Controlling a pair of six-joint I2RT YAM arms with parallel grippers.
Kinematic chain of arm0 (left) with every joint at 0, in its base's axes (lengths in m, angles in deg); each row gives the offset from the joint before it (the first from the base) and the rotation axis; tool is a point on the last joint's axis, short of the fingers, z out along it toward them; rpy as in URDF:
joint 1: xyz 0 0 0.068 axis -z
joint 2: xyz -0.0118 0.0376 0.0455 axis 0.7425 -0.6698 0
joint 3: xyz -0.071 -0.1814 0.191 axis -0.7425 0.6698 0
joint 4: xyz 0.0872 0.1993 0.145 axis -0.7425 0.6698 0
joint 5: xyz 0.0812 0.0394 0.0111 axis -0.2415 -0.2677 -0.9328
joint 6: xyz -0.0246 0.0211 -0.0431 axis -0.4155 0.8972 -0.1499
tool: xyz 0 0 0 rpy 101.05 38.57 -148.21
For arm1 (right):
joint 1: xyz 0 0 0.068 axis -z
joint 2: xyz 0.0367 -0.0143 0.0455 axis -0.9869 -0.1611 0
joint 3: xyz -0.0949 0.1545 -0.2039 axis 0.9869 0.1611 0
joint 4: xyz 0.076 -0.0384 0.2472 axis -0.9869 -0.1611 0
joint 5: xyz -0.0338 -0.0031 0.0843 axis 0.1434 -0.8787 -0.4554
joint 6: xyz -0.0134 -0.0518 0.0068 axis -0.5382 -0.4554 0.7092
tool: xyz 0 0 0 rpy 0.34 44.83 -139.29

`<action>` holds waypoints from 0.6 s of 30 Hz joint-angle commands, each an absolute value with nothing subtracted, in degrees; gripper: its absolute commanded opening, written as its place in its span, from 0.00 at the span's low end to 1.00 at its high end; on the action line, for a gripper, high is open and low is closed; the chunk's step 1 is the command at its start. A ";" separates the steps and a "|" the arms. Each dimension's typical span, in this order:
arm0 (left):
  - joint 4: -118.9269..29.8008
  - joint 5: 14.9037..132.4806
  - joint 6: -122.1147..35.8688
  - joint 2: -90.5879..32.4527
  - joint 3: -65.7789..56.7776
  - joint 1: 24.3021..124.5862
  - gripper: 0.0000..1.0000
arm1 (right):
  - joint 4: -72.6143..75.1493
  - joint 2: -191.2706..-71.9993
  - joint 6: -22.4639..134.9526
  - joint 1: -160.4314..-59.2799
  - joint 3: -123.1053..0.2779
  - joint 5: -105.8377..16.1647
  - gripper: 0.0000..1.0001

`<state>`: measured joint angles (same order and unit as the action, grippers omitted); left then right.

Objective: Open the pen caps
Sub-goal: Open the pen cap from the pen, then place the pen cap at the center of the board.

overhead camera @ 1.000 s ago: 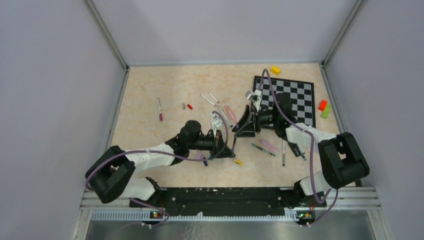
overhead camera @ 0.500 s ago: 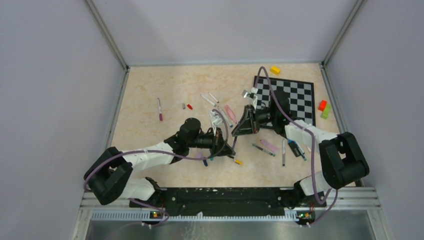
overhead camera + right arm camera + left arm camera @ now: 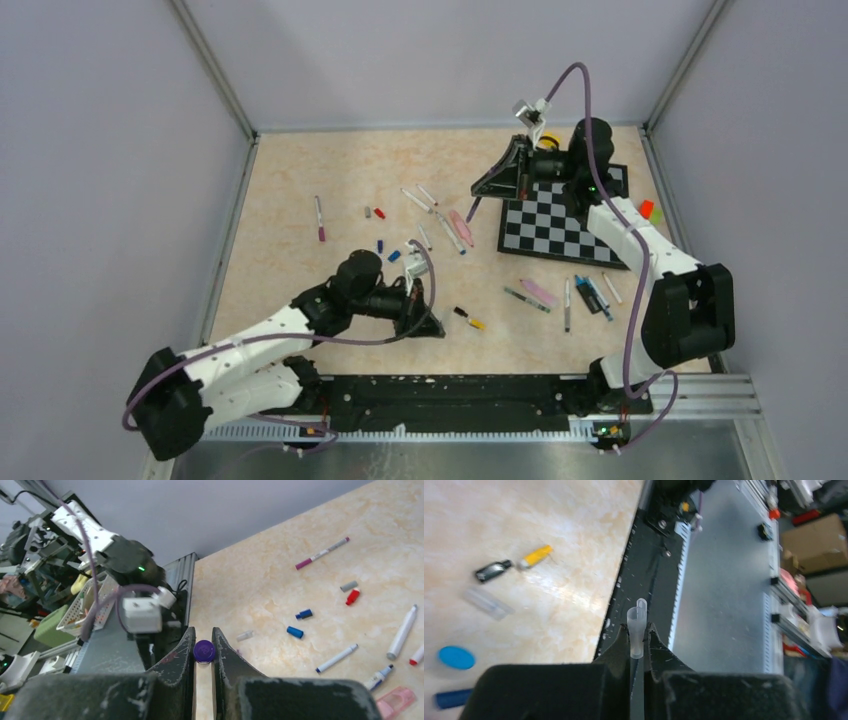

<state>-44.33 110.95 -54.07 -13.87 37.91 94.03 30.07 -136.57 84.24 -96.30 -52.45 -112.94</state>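
1. My left gripper pinches a clear cap near the front edge of the table. The cap's long axis points straight out past the fingertips.
2. My right gripper is clamped on a purple pen, seen end-on, raised over the table left of the chessboard.
3. The two grippers are well apart, so I judge this cap already off.
4. Loose on the table between the arms, I count four blue caps, one red cap, one grey cap, two spare clear caps, one black cap and one yellow-orange cap.
5. My left arm is the nearer one to them.
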 commanded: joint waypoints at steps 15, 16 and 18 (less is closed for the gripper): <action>-35.92 66.90 -56.03 -6.18 29.61 77.90 0.00 | 8.11 -129.06 55.38 -93.78 -37.61 -96.61 0.00; -37.10 69.90 -56.95 -9.05 28.86 74.56 0.00 | 9.47 -128.64 55.93 -93.21 -36.53 -96.90 0.00; -39.40 73.29 -58.72 -15.85 27.10 69.73 0.00 | 11.05 -127.98 56.39 -92.54 -35.25 -97.21 0.00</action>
<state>-35.80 66.97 -55.84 -6.87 31.20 78.25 4.47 -131.39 56.37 -94.31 -37.07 -97.33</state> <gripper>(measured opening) 0.048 0.076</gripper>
